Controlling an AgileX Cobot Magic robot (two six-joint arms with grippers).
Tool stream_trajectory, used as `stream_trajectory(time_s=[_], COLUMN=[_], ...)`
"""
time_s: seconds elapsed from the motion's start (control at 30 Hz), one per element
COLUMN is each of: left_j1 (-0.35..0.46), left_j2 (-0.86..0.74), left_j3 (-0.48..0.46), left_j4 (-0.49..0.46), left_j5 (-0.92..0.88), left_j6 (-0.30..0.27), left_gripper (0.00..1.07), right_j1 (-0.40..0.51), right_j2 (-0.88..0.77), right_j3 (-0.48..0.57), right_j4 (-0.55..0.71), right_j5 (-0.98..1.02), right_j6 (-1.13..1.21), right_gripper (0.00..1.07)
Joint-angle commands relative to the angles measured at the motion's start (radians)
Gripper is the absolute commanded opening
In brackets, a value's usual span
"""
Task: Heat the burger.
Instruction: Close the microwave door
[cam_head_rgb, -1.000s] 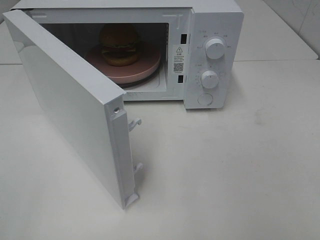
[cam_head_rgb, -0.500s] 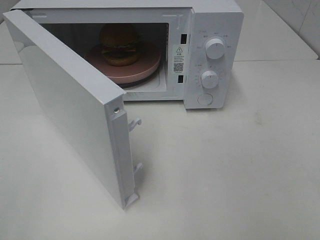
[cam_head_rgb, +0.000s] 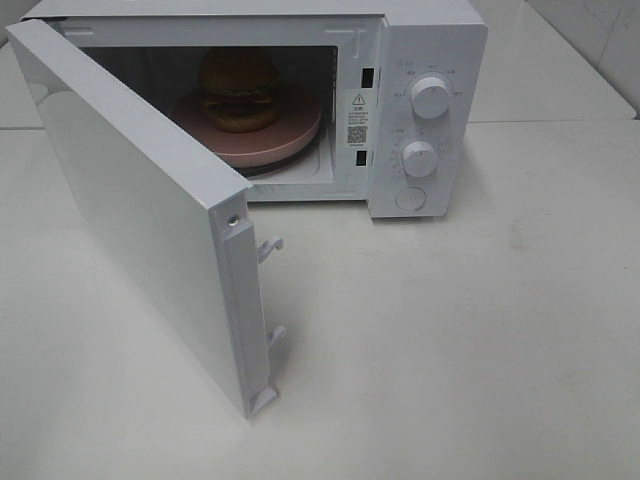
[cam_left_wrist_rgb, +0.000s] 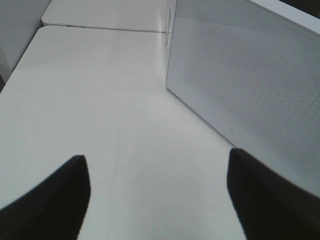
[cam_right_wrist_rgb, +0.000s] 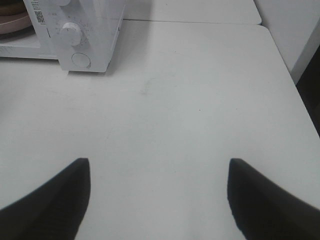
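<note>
Starting at the left, the left gripper (cam_left_wrist_rgb: 157, 156) is hanging over the table (cam_left_wrist_rgb: 90, 100) with its jaws standing apart and nothing between them. The outer face of the door (cam_left_wrist_rgb: 250, 85) is lying just off to one side of it, untouched. That door is standing swung wide open, and across the last second of the high view it is keeping the same angle; nothing else there is moving, and neither arm is showing in that view. For the task, this is suggesting that the loading is done and the closing is not yet begun: my reading is that pushing the door shut is the step in hand, and the left gripper is waiting on the door's outer side, well placed for it. Moving rightward into the microwave (cam_head_rgb: 430, 40), the open cavity is holding a pink plate (cam_head_rgb: 295, 135). The burger (cam_head_rgb: 238, 90) is sitting upright on that plate, toward the back of the cavity, bun on top. Further right, the control panel is showing an upper knob (cam_head_rgb: 430, 98), a lower knob (cam_head_rgb: 420, 158) and a round button (cam_head_rgb: 410, 198) beneath them, all untouched. At the far right, the right gripper (cam_right_wrist_rgb: 157, 161) is hovering over the table with its jaws also apart, gripping nothing, the panel lying well ahead of it.
</note>
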Motion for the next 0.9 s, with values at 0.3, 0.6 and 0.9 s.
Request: stream_trajectory(time_s=[0.3, 0.6, 0.9], left_j1=[0.003, 0.003, 0.003], left_j2=[0.205, 0.358, 0.478], left_j3=[-0.004, 0.042, 0.234], left_j4=[-0.011, -0.018, -0.031], left_j5=[-0.145, -0.414, -0.945], left_j6=[-0.004, -0.001, 0.0], left_gripper=[0.09, 0.0, 0.0], right_j1=[-0.006, -0.006, -0.006], right_j2=[-0.029, -0.029, -0.029], right_j3=[0.002, 0.002, 0.002], right_j4=[-0.003, -0.003, -0.003], right_j5=[-0.003, -0.003, -0.003], right_j6=[-0.004, -0.004, -0.004], right_gripper=[0.74, 0.74, 0.74])
